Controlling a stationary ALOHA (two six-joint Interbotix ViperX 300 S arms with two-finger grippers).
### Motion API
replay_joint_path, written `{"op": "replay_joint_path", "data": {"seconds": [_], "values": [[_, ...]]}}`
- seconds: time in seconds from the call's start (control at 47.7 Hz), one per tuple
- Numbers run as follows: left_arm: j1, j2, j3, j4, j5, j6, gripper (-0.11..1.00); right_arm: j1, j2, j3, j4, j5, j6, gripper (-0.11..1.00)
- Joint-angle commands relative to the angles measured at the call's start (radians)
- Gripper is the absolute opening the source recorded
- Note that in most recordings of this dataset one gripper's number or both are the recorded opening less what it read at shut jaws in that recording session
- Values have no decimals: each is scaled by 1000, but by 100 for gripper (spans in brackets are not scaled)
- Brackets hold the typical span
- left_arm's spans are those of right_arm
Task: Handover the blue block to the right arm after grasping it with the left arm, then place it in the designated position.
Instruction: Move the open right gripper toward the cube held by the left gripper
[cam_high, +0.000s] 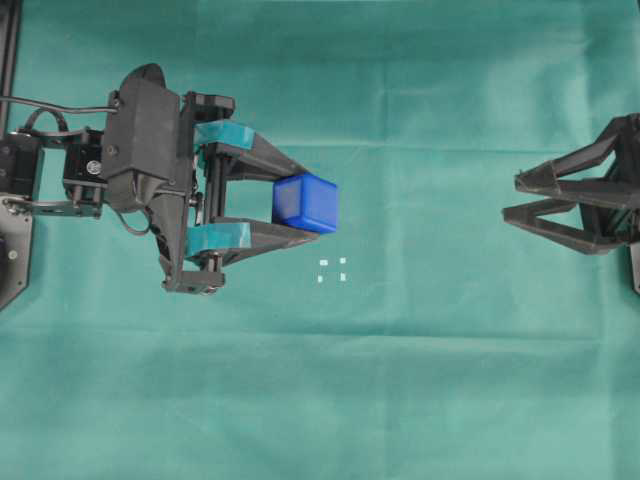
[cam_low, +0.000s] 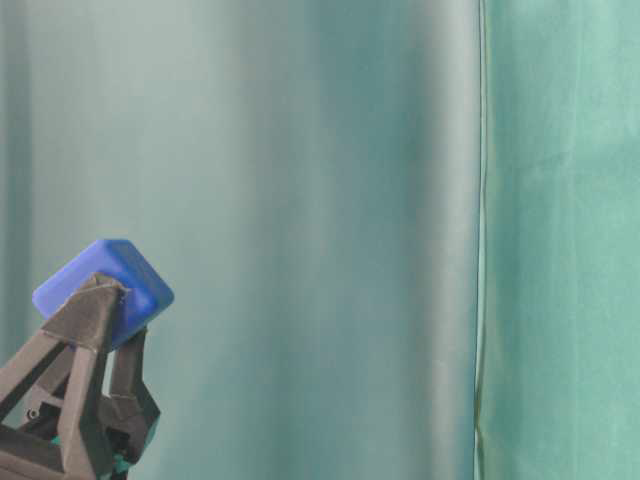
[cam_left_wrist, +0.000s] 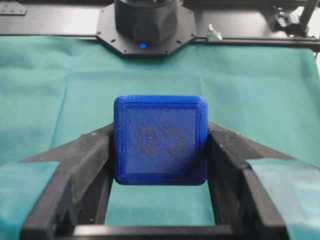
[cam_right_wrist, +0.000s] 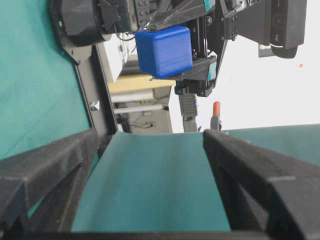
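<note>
A: Nearest your left wrist camera, the small bright blue plastic cube sits pinched between the teal-banded black left gripper, lifted off the green cloth.

B: So handover comes next?

A: Yes. Your plain black right gripper waits well apart, jaws spread, empty. Open cloth between; white square marks probably just beneath.

a wrinkled teal-green cloth is spread over the table, a matching green curtain is hung behind it, and a black metal frame is seen along its far edge.
</note>
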Motion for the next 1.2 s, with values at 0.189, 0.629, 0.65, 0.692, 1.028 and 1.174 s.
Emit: {"op": "replay_joint_path", "data": {"seconds": [0.189,0.629,0.65,0.692,1.028,1.174], "values": [[2,-21,-12,-2,-9,2,46,-2,5,-26,0,-3,6,93],[3,-21,-12,-2,-9,2,47,0,5,-26,0,-5,8,93],[2,-21,-12,-2,-8,2,46,0,5,-26,0,-5,8,93],[2,-21,-12,-2,-8,2,46,0,5,-26,2,-5,8,93],[3,-21,-12,-2,-9,2,46,3,5,-26,0,-5,8,93],[2,-21,-12,-2,-9,2,46,5,8,-26,2,-3,8,93]]}}
